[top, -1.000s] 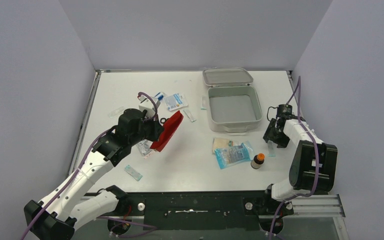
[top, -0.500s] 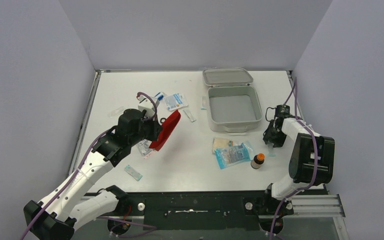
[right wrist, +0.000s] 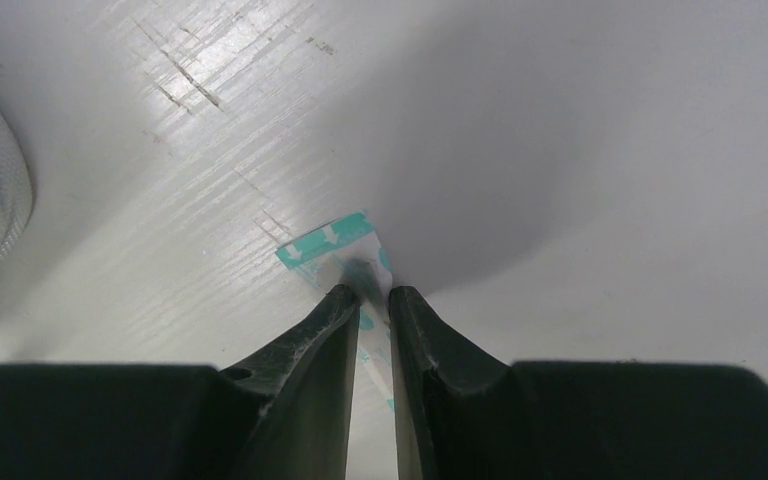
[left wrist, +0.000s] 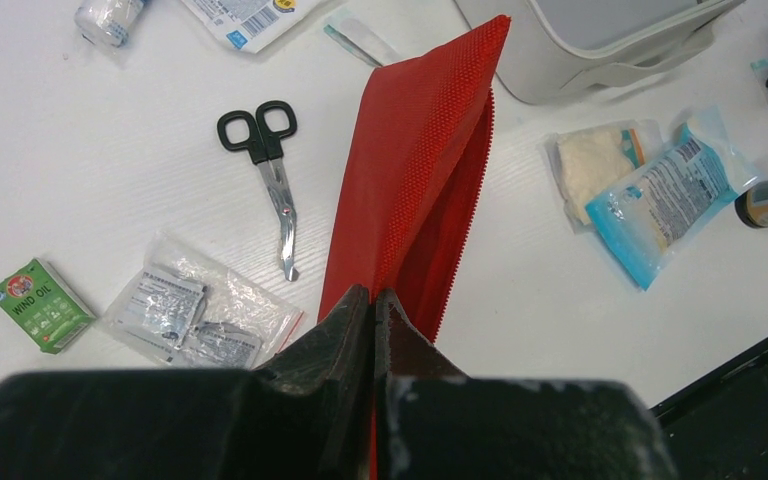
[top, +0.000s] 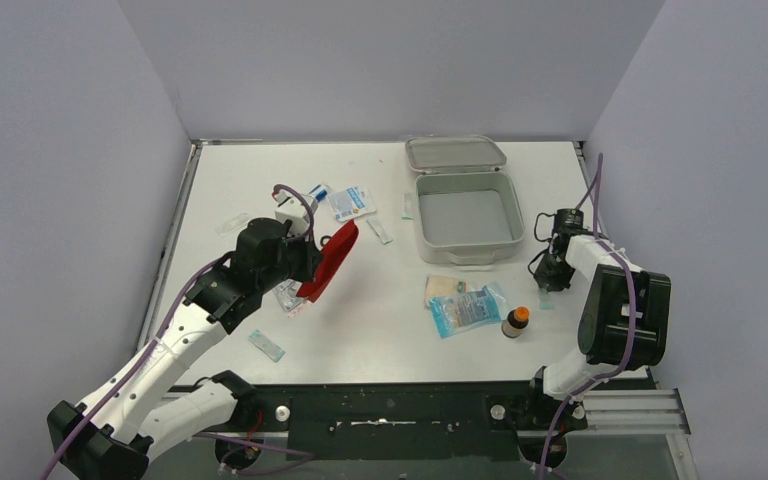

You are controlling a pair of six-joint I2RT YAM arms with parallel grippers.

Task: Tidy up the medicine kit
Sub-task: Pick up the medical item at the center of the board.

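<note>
While the kit [top: 468, 250] is sitting open toward the far edge of the worktop [top: 360, 345], right of centre, with its lid lying back and its tray showing nothing inside, loading is judged to be at its start.

The left gripper [left wrist: 375, 300] is pinching one end of a red pouch [left wrist: 415, 170], fingers pressed together on the fabric, and is holding it clear of the surface on the left half. The pouch is sticking out stiffly, its open zip edge running along one long side.

The right gripper [right wrist: 370, 295] is standing at the right edge, tips down on the surface, straddling a small teal-and-white sachet [right wrist: 335, 245]. Its fingers are nearly together with the sachet's edge between them (whether they are gripping it cannot be told).

Step in hand, as judged: picking the sachet off the surface. The next move is calling for a firm nip on that thin edge, then a lift and a short carry to the kit. A flat sachet is likely to slip.
</note>
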